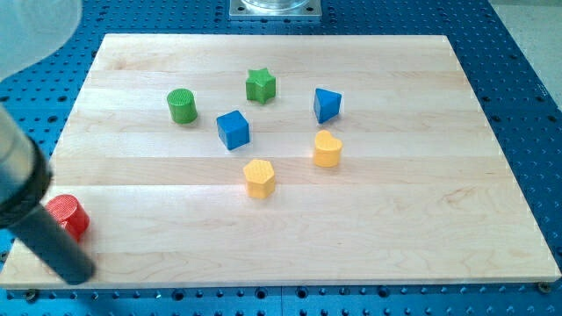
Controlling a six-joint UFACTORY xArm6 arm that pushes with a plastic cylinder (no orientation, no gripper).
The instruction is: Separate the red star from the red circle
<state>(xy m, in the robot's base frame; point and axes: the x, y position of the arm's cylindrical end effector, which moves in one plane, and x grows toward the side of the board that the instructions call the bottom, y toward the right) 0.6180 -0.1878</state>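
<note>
A red round block, the red circle, sits near the board's lower left corner, partly covered by my rod. Only a bit of the red star shows; the rest is hidden behind the rod. The dark rod comes in from the view's left edge. My tip rests just below and slightly right of the red circle, close to the board's bottom edge. I cannot tell whether the rod touches the block.
On the wooden board stand a green cylinder, a green star, a blue cube, a blue block, a yellow heart and a yellow hexagon. A blue perforated table surrounds the board.
</note>
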